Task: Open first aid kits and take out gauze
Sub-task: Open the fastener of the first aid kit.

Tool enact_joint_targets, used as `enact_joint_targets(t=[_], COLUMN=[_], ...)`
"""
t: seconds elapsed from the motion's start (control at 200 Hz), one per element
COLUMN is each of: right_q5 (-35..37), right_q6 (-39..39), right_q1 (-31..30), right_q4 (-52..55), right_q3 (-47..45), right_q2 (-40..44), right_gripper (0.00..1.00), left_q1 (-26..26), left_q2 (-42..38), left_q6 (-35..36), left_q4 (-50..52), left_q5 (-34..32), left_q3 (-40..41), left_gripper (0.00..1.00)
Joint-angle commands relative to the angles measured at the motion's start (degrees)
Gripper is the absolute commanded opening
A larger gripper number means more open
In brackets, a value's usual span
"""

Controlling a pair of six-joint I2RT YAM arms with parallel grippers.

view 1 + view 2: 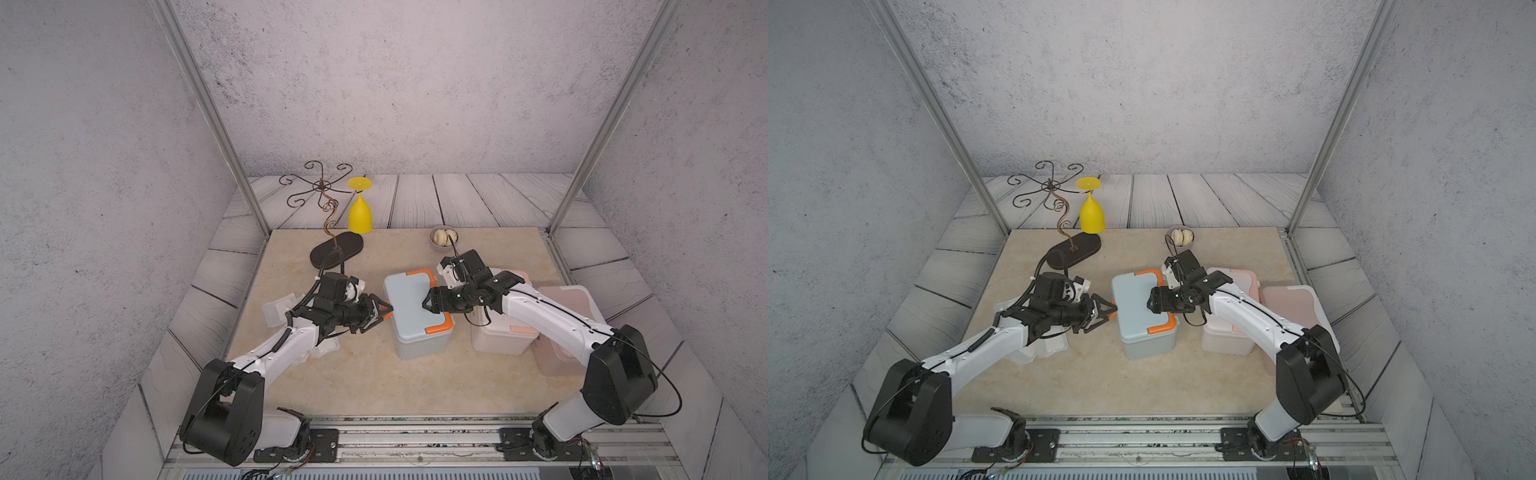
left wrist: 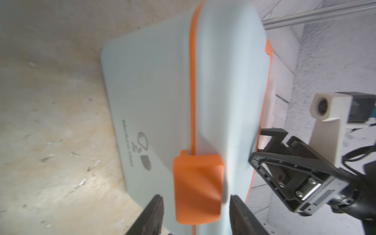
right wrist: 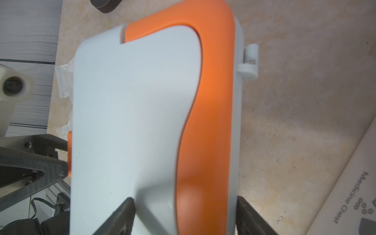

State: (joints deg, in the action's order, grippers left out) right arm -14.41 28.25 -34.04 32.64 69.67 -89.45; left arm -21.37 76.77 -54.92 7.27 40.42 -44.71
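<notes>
The grey-blue first aid kit (image 1: 411, 307) (image 1: 1133, 307) stands mid-table with its lid down. My left gripper (image 1: 388, 309) (image 2: 195, 198) is at its left side, open, fingers straddling the orange latch (image 2: 197, 187) with a gap on each side. My right gripper (image 1: 428, 305) (image 3: 184, 200) is open over the lid's right end, spanning the orange handle (image 3: 211, 101). The white kit with peach trim (image 1: 503, 336) and the pink kit (image 1: 573, 299) sit to the right, partly behind the right arm. Gauze packets (image 1: 277, 311) lie on the table under the left arm.
A wire rack on a dark oval base (image 1: 336, 249) stands at the back left, with a yellow glass (image 1: 359, 212) hanging upside down from it. A small grey bowl (image 1: 444, 239) sits at the back centre. Metal frame posts (image 1: 249, 199) rise at the rear corners.
</notes>
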Motion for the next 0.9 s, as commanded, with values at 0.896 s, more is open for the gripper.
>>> enact_joint_targets(t=[0.896], right_q5=[0.48], right_q6=[-2.67], right_q1=[-0.94], right_q4=[9.92], right_q3=[-4.10], right_q2=[-3.32], right_gripper=[0.76], left_q1=[3.41], left_q2=[-3.36], left_q6=[4.09], left_q4=[8.08], left_q5=[3.36], left_q3=[-6.97], left_gripper=[0.69])
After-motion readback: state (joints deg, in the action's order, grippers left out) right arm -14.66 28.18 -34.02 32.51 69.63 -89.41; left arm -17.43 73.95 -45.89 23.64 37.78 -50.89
